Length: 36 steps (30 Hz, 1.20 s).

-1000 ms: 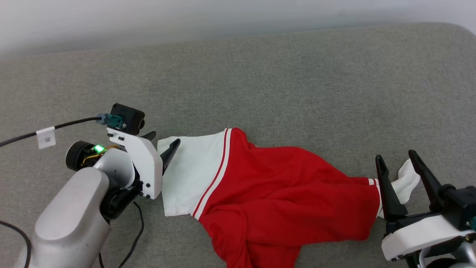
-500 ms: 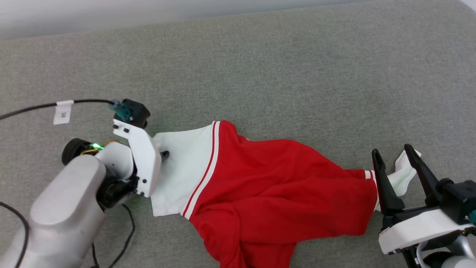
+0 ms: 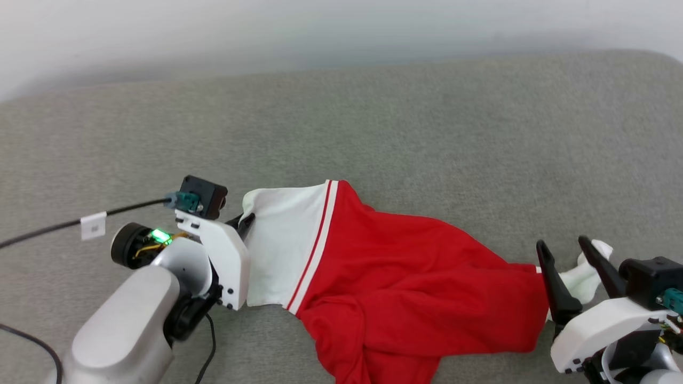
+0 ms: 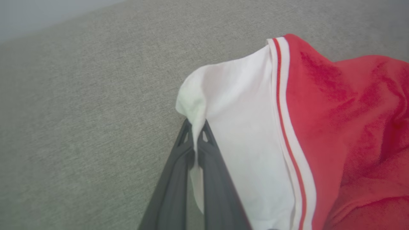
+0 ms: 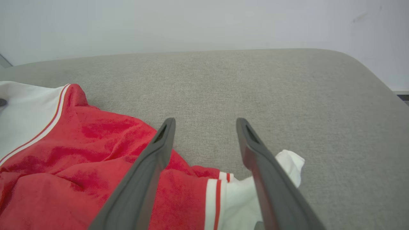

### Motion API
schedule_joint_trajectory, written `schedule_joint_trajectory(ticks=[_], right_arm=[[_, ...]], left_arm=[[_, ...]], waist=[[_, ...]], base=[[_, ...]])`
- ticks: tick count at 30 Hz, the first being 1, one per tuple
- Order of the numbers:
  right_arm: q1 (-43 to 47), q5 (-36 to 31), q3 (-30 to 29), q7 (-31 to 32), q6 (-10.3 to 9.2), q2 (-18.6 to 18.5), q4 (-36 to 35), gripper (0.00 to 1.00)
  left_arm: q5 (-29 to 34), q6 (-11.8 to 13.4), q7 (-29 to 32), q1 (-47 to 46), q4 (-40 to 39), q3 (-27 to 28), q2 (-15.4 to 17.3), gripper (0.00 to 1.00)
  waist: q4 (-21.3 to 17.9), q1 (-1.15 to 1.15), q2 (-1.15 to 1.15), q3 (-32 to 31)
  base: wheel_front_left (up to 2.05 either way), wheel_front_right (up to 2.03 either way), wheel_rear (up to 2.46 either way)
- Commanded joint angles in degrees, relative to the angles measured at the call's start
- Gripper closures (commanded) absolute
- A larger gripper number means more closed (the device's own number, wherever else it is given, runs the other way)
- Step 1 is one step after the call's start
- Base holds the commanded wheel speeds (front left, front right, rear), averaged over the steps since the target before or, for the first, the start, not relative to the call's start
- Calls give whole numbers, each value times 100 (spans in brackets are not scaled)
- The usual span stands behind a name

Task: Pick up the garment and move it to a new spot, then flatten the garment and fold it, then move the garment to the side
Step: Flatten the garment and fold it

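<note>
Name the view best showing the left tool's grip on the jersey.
Left wrist view: left tool shut on white trim of the soft red jersey. Head view half hides it; right wrist view shows distant trim.

Your grey fabric-covered table carries the red garment, rumpled and stretched sideways, well short of the far edge.

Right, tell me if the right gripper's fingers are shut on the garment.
No: the fingers of the right gripper stand wide apart over the white end of the garment.
</note>
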Motion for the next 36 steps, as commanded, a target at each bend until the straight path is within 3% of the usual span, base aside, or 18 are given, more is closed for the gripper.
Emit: schedule_joint_trajectory(ticks=[1, 8, 15, 21, 28, 30, 36], right_arm=[[19, 125, -28, 195, -4, -104, 143, 0], [-77, 658, -616, 1254, -4, -452, 765, 0], [-323, 1077, -1217, 2671, -3, -877, 1189, 0], [-785, 1241, -1375, 3289, -4, -993, 1457, 0], [-1009, 1345, -1193, 3809, -4, -829, 2027, 0], [-975, 1422, -1103, 3935, -1, -752, 2112, 100], [-969, 1364, -1129, 3826, -2, -898, 1890, 100]], left_arm=[[20, 122, -134, 201, -186, 51, 51, 100], [18, 517, -376, 721, -1086, 192, 215, 100], [47, 732, -381, 938, -1776, 220, 333, 100], [65, 762, -382, 780, -2058, 255, 351, 100], [44, 680, -409, 627, -2035, 248, 312, 100], [17, 656, -421, 625, -1988, 239, 299, 100], [12, 671, -528, 701, -1865, 281, 341, 100]], waist=[[204, -1, 0, -248], [480, -1, 0, -433], [683, -1, 0, -160], [759, -1, 0, 348], [794, -1, 0, 649], [797, -1, 0, 652], [741, -1, 0, 424]], base=[[0, 0, 0], [0, 0, 0], [0, 0, 0], [0, 0, 0], [0, 0, 0], [0, 0, 0], [0, 0, 0]])
